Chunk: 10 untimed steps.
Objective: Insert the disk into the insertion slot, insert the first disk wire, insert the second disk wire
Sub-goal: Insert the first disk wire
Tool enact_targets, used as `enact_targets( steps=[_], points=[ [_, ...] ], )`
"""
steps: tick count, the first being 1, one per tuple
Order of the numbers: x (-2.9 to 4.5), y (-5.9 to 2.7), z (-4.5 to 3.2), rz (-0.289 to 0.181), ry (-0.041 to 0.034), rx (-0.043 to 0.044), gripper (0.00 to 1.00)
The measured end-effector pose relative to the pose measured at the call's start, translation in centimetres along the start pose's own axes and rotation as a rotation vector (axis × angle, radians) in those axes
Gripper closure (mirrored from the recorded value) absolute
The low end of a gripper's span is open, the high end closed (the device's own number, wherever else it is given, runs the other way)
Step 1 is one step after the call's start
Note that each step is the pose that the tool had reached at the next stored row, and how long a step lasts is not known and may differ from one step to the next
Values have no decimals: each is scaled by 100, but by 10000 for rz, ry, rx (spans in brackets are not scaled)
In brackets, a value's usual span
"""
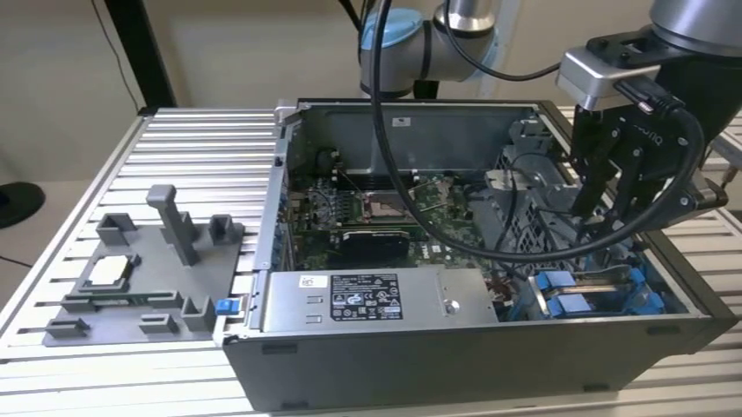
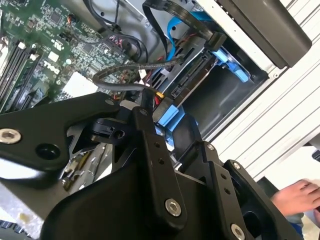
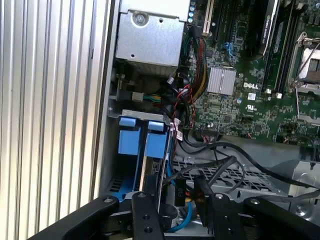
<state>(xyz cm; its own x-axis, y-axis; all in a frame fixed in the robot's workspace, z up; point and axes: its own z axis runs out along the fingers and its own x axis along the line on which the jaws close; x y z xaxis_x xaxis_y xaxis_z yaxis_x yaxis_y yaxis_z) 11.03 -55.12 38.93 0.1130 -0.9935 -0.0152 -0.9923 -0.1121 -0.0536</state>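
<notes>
Down at the near corner of the computer case [image 1: 464,369], toward the exterior view's right, the disk [image 3: 134,142] is sitting on edge inside the insertion slot [image 3: 140,114], its blue carrier showing between the grey bay walls. Judging by that, the seating step is looking done and the wiring is the step in hand.

The gripper [image 1: 597,198] is hanging directly over the bay, low inside the case. It is released, and it is not carrying a plug. In the second wrist view a dark cable [image 2: 125,69] is arching right up to the gripper, and a thin blue cable [image 2: 171,42] is running just beside the bay. As I judge it, the move at hand is calling for a plug held square to the disk's connector edge, with loose cables kept clear.

Farther toward the exterior view's left, the power-supply box [image 1: 464,300] is wearing a white label [image 1: 361,295] with lines of dark print, and the motherboard [image 1: 383,204] is carrying white lettering. A person's hand [image 2: 300,196] is showing just outside the case, by the slatted table [image 1: 174,148].
</notes>
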Motion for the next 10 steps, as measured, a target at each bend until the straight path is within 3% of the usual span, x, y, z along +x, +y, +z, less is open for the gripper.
enact_targets(
  steps=[10],
  points=[
    [-4, 0, 3, 39, 0, 1, 0]
  ],
)
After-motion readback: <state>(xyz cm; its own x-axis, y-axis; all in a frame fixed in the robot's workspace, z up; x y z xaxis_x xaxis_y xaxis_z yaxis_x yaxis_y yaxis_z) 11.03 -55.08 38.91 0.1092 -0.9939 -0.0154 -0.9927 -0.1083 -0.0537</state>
